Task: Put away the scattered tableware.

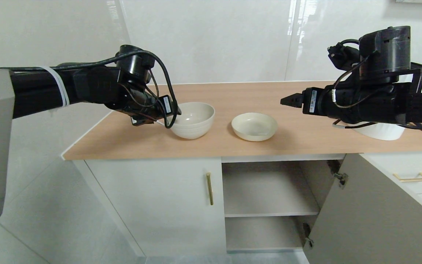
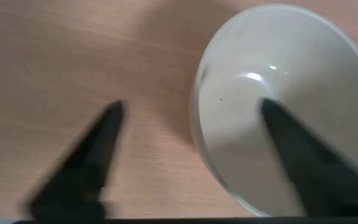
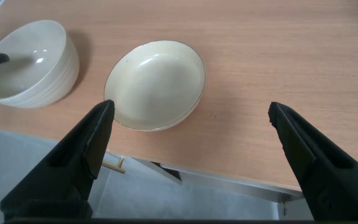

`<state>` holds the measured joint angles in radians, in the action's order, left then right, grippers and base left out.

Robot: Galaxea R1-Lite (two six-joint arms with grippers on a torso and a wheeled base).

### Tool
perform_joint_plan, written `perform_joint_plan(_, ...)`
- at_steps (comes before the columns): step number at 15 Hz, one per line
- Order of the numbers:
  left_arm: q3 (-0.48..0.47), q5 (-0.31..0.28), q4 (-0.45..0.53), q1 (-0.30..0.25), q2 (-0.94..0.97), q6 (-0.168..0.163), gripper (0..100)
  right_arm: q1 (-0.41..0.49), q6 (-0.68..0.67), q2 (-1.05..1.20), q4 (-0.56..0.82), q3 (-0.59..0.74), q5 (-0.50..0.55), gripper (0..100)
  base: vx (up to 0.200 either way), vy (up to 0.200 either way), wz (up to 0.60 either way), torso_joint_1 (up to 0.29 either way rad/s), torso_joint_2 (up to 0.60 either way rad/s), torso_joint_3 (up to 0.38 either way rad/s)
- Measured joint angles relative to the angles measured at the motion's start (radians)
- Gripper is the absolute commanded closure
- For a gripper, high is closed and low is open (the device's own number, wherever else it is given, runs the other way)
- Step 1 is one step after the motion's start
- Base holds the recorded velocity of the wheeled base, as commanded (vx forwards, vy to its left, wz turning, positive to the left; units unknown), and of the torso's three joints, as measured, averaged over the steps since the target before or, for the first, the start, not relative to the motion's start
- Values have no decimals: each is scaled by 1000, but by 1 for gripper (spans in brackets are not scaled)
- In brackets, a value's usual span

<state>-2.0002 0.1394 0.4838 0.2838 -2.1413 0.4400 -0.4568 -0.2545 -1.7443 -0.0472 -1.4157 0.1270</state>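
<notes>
Across the robot's front runs the wooden surface (image 1: 123, 143), with the open cabinet (image 1: 269, 190) beneath it, its door (image 1: 346, 220) swung out to the robot's right and two bare shelves showing.

Three pale dishes stand on the surface. A white dish (image 1: 383, 132) sits far to the right, partly hidden under the right arm. The deep ribbed bowl (image 1: 193, 120) stands upright toward the left end, and the shallow bowl (image 1: 254, 126) is just beside it, apart, nearer the middle.

The left hand (image 1: 174, 112) is at the deep bowl's left rim. In the left wrist view, the left hand (image 2: 191, 106) is spread wide and grips nothing: one finger (image 2: 291, 143) hangs inside the deep bowl (image 2: 303, 68) and the other sits outside over bare wood, so the bowl's wall lies between them. That straddle is what the coming grasp likely turns on; closing would pinch the rim.

The right hand (image 1: 288, 101) hovers well apart to the right of the shallow bowl, pointing toward it. From its wrist view, the right hand (image 3: 190, 107) is wide open and empty, with the shallow bowl (image 3: 155, 84) ahead.
</notes>
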Motion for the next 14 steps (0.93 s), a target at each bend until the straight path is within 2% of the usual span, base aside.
perform_joint_plan(6,0,-1,0,0,7,4,100,0,1,-6,1,-1,0,0,0,0,0,0,0,0)
perform_joint_plan(9,11,-10,10,2,84,37,100,0,3,-37,29,-31,9,0,0,0,0,0,0,0)
perform_joint_plan(10,42,-26,11,3,128,49,100,0,3,-57,72,-61,24,0,0,0,0,0,0,0)
perform_joint_plan(12,160,-103,4,7,244,59,100,-1,-3,-114,151,-149,94,0,0,0,0,0,0,0)
perform_joint_plan(14,343,-171,-63,8,377,63,100,-9,-18,-194,177,-225,170,0,0,0,0,0,0,0)
